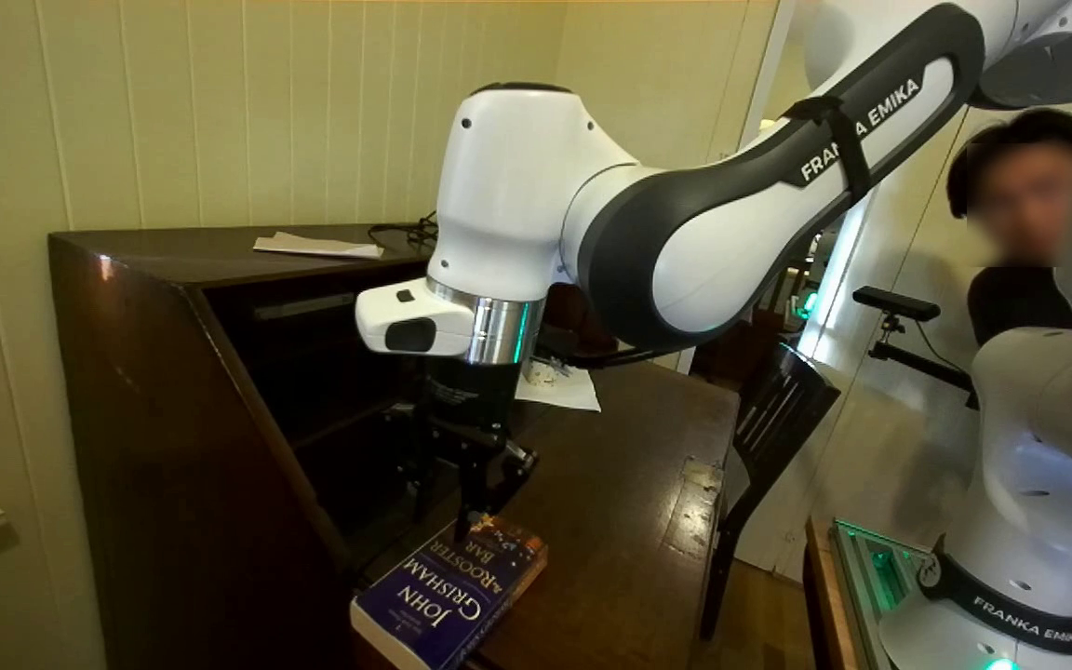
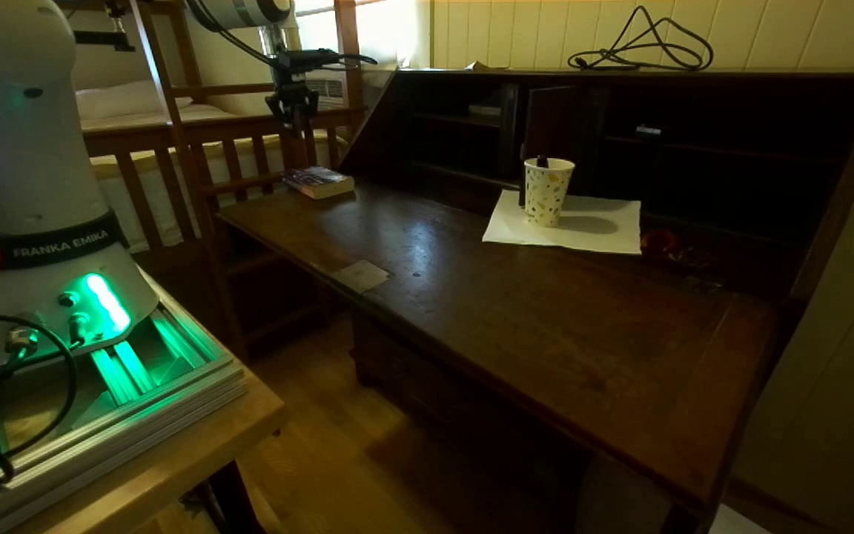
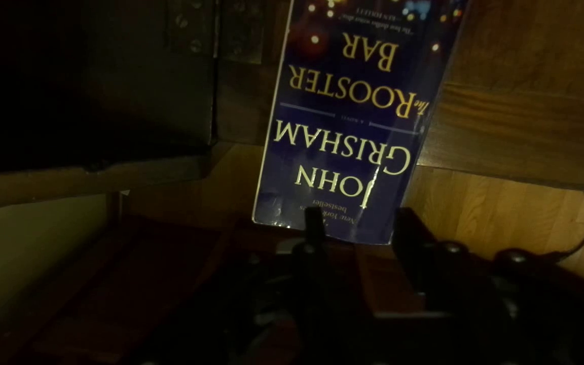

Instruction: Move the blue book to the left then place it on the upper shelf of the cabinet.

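The blue book (image 1: 448, 596) lies flat on the desk surface at its end, cover up; it also shows in an exterior view (image 2: 319, 183) and the wrist view (image 3: 345, 137). Its author-name end appears to stick out past the desk edge. My gripper (image 1: 443, 512) hangs over the book, pointing down. In the wrist view the fingertips (image 3: 359, 218) stand apart over that end, with nothing held between them. The dark-brown cabinet (image 1: 173, 419) has a dark recess with the upper shelf (image 2: 453, 119) inside. The arm hides part of the recess.
A patterned paper cup (image 2: 545, 193) stands on white paper (image 2: 608, 233) on the desk. White papers (image 1: 317, 245) and a black cable (image 2: 642, 55) lie on the cabinet top. A thin pale object (image 1: 303, 305) lies in the recess. A chair (image 1: 783, 409) stands by the desk.
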`<state>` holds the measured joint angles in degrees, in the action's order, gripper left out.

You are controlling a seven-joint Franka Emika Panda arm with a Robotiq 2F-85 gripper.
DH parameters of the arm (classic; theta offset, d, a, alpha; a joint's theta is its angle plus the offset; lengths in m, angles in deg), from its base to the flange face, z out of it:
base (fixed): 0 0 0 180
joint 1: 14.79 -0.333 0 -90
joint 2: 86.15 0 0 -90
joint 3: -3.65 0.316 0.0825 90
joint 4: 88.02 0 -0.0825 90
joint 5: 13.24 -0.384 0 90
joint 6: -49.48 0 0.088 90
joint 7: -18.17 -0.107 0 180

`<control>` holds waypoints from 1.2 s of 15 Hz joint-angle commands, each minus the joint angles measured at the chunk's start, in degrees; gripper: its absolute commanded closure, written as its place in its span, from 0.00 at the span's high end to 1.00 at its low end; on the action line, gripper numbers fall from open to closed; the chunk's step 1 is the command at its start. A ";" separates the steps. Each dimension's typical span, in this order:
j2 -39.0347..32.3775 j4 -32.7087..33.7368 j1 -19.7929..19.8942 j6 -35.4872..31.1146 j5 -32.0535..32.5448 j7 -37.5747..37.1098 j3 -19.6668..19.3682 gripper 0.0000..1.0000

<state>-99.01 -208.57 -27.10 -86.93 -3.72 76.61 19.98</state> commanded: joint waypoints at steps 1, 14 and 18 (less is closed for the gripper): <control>-0.03 0.13 -0.04 0.15 -0.01 -0.03 0.00 0.41; -0.03 0.13 -0.04 0.15 -0.01 -0.03 0.00 0.41; 1.07 -0.30 -2.38 2.58 3.92 -8.49 -0.81 0.67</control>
<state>-99.00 -208.59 -27.16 -86.73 -3.63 75.88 19.97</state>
